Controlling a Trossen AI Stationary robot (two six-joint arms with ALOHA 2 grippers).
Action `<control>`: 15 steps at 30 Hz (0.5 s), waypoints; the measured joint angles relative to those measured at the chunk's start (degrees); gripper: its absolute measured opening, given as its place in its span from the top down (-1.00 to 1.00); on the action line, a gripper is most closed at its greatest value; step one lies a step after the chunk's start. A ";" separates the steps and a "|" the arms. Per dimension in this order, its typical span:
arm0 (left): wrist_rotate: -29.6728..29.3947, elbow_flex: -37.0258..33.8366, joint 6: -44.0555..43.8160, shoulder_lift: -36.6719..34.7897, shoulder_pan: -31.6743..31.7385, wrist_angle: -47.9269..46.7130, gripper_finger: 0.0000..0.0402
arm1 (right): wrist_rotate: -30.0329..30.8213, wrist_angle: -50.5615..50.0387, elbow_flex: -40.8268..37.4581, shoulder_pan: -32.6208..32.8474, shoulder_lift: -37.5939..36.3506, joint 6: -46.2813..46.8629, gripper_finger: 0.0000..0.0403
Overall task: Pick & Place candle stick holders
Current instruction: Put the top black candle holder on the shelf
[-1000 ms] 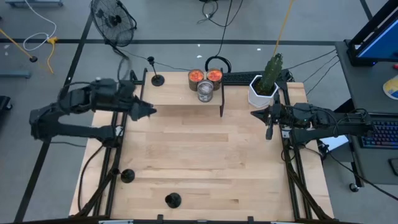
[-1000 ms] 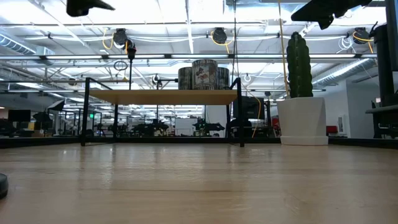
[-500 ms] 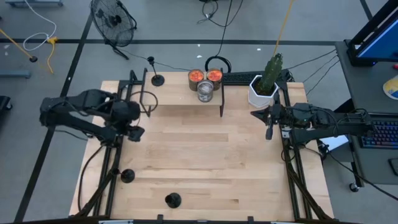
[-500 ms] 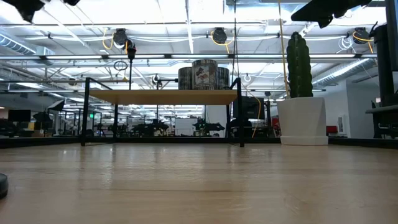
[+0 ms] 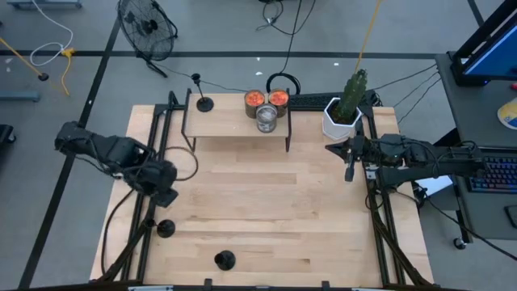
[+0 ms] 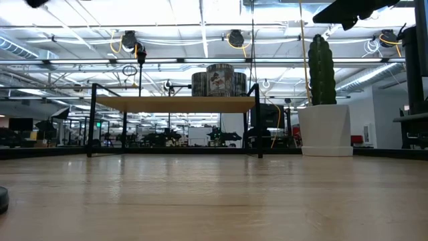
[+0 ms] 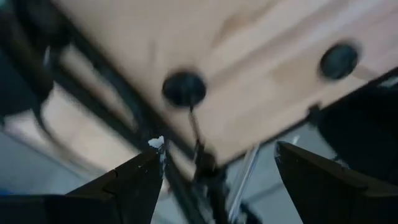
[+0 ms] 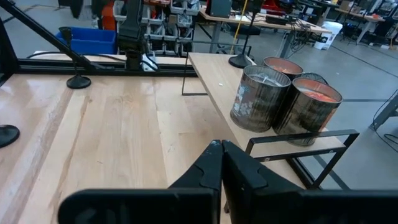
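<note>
High view: three candle stick holders, all apart. One (image 5: 203,103) stands on the raised shelf (image 5: 234,123) at the worktop's far side, at the shelf's left end. One (image 5: 165,229) sits near the worktop's left edge, toward the front. One (image 5: 224,260) sits near the front edge, left of centre.

Left gripper (image 5: 164,194) hangs over the left edge, near the second holder and not touching it. Left wrist view alone shows its jaws spread wide, nothing between them; that holder (image 7: 184,88) lies ahead of them and another (image 7: 338,60) farther off, both blurred.

Right gripper (image 5: 349,168) waits at the worktop's right edge, beside the white pot (image 5: 338,123) with the cactus (image 5: 352,93). Right wrist view alone shows its jaws (image 8: 221,167) pressed together, empty.

Three tin cans (image 5: 266,108) cluster on the shelf's right half.

Low view: bare pale wood worktop (image 6: 214,201), shelf seen edge-on, a holder's base (image 6: 3,199) cut off at the frame's side. Behind: open hall, ceiling strip lights.
</note>
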 joint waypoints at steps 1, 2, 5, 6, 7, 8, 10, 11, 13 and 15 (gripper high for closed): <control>1.20 -0.03 -1.38 0.03 -1.29 -0.09 -0.53 | 0.00 0.00 -0.02 0.00 -0.02 0.00 1.00; 1.75 -0.03 -2.85 0.03 -2.67 -0.06 -0.53 | 0.00 0.00 -0.01 0.00 -0.02 0.00 1.00; 1.90 -0.03 -5.77 0.03 -7.06 0.15 -0.53 | 0.00 0.00 -0.02 0.00 -0.02 0.00 1.00; 1.62 -0.03 -6.76 0.03 -8.61 0.13 -0.53 | 0.00 0.00 -0.02 0.00 -0.02 0.02 1.00; 1.00 -0.03 -7.89 0.05 -10.06 0.11 -0.53 | 0.00 -0.01 -0.02 0.00 -0.03 0.01 1.00; 0.49 -0.02 -8.92 0.20 -11.37 0.12 -0.53 | 0.00 -0.02 -0.02 0.00 -0.04 0.01 1.00; 0.26 -0.03 -10.53 0.65 -13.70 -0.08 -0.53 | 0.00 -0.02 -0.02 0.00 -0.02 0.00 1.00; 0.58 -0.03 -11.40 0.94 -14.87 -0.02 -0.53 | 0.00 -0.02 -0.02 0.00 -0.02 0.00 1.00; 1.56 -0.03 -13.62 1.27 -17.16 0.24 -0.53 | 0.00 -0.02 -0.02 0.00 -0.02 0.00 1.00; 1.98 -0.03 -15.58 1.68 -19.06 0.13 -0.53 | 0.00 -0.03 -0.02 0.00 -0.03 0.02 1.00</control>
